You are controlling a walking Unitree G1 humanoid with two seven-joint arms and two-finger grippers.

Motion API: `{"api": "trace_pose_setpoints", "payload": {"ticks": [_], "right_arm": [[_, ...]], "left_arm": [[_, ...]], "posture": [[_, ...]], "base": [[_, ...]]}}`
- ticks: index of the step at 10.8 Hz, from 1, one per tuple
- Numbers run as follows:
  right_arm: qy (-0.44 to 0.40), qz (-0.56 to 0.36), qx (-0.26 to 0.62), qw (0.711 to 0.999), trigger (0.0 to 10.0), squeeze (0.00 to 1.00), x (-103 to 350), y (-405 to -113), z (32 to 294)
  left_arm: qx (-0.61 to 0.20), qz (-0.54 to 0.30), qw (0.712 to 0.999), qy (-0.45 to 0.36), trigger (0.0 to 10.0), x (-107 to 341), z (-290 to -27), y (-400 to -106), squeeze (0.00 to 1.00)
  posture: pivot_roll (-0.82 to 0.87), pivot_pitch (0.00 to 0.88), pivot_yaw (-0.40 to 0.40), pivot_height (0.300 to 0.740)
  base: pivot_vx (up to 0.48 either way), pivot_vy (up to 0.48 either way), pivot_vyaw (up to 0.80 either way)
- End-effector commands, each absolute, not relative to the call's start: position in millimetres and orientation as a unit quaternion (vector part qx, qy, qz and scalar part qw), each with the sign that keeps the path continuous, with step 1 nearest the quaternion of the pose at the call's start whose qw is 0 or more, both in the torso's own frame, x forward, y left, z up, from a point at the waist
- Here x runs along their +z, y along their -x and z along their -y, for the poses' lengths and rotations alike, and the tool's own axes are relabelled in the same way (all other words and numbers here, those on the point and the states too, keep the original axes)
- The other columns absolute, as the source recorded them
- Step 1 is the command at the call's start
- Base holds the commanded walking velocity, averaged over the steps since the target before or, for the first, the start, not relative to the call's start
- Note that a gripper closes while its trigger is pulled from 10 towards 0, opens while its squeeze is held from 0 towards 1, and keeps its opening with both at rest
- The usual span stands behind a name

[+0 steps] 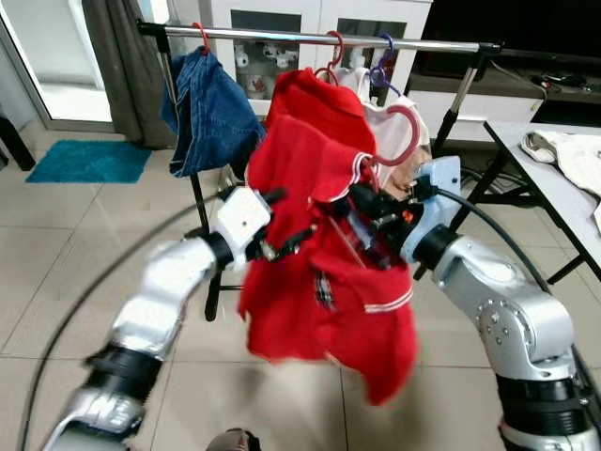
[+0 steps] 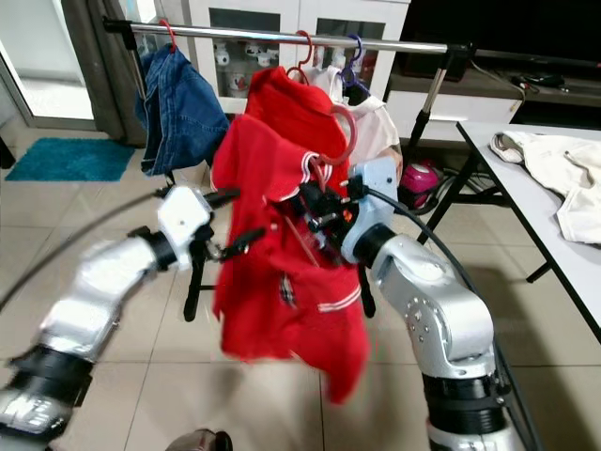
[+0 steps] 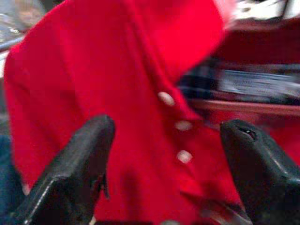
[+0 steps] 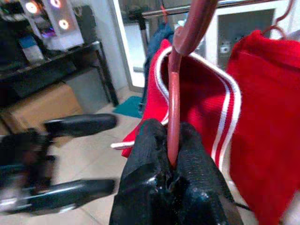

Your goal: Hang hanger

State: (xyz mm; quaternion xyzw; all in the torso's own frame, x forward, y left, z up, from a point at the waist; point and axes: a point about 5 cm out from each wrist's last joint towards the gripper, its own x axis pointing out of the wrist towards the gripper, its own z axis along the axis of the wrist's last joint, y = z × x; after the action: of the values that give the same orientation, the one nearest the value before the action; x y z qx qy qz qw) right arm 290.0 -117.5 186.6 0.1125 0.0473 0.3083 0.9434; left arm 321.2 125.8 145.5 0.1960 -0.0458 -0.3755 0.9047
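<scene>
Metal clothes rail [image 1: 310,38], a round chrome bar on black angled legs, spans the upper part of the head views over pale glossy floor tiles [image 1: 56,272]. White flat table [image 1: 554,188] sits on the robot's right with a crumpled cream cloth [image 1: 563,150] on it. Teal shaggy mat [image 1: 89,160] lies far left on the floor.

On the rail: soft blue denim garment [image 1: 211,113] on a red hook, a red knit shirt, and a white garment [image 1: 390,127] behind it on a purple hook.

Red knit polo shirt [image 1: 324,272] with white-striped collar and small white buttons hangs in front of the rail, between both arms, below bar height and not on the rail. It is draped on the red plastic hanger [image 4: 174,103], thin round rod with a curved hook at top.

Right gripper [image 4: 171,164]: black ribbed fingers pressed together, pinching the hanger's neck just under the hook.

Left gripper [image 1: 286,225]: long black fingers spread wide, at the shirt's left edge beside the button placket; contact with the fabric cannot be told.
</scene>
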Motion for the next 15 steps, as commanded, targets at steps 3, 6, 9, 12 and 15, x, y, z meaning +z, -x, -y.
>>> {"api": "trace_pose_setpoints", "payload": {"ticks": [3,6,9,12,15], "right_arm": [[-0.141,-0.007,0.336,0.931,10.0,0.00,208,-287,110],[-0.146,-0.019,0.336,0.930,10.0,0.00,203,-283,107],[-0.147,-0.024,0.342,0.928,10.0,0.00,201,-283,104],[-0.148,-0.024,0.341,0.928,10.0,0.00,201,-283,105],[-0.148,-0.022,0.328,0.933,10.0,0.00,201,-286,108]], "left_arm": [[-0.293,0.102,0.929,-0.202,10.0,159,-121,-342,0.00],[-0.326,0.114,0.924,-0.164,4.1,151,-110,-340,0.00],[-0.328,0.145,0.921,-0.151,0.0,154,-109,-334,0.00],[-0.330,0.161,0.917,-0.153,0.0,154,-110,-332,0.00],[-0.327,0.164,0.919,-0.147,0.0,152,-111,-332,0.00]], "posture": [[-0.10,0.000,-0.020,0.740],[-0.10,0.000,-0.021,0.740],[-0.09,0.000,-0.022,0.740],[-0.09,0.000,-0.024,0.740],[-0.09,0.000,-0.028,0.740]], "base": [[0.000,0.000,0.00],[0.000,0.000,0.00],[0.000,0.000,0.00],[0.000,0.000,0.00],[0.000,0.000,0.00]]}}
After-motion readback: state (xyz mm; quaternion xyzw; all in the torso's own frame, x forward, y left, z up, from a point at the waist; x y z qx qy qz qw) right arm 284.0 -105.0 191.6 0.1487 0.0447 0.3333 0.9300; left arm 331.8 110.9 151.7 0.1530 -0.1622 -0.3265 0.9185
